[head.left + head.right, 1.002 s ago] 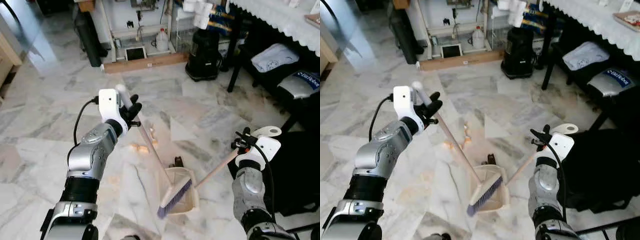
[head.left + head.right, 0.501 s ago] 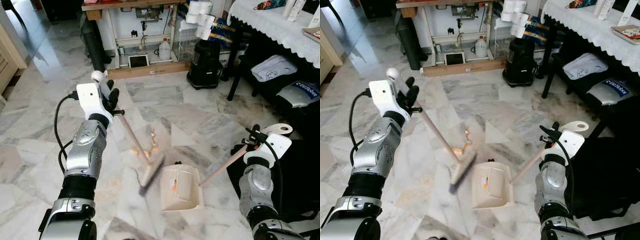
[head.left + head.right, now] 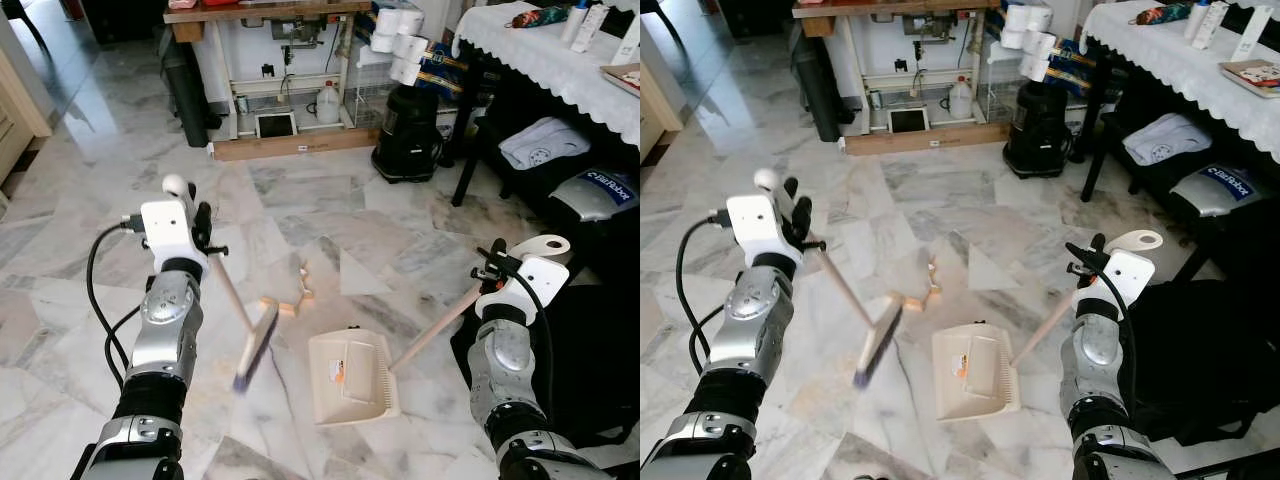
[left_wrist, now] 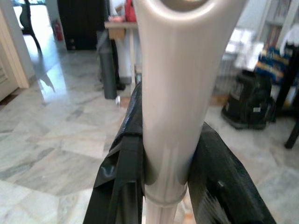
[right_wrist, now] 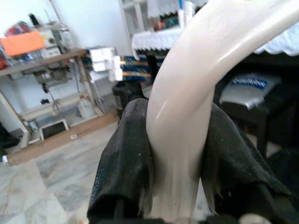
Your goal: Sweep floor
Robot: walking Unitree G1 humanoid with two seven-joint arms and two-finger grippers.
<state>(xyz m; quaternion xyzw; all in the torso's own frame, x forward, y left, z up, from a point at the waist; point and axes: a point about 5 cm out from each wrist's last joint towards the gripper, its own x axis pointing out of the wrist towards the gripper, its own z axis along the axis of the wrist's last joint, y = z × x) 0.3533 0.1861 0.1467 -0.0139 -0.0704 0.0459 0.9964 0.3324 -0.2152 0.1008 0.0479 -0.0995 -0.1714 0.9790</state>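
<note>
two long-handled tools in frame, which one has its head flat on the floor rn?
The dustpan, held by the right gripper: its cream pan lies flat on the marble. The broom, in the left gripper, looks lifted, bristle head blurred left of the pan.

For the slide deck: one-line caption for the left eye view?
Left hand swings the broom beside floor scraps; right hand holds the dustpan.
</note>
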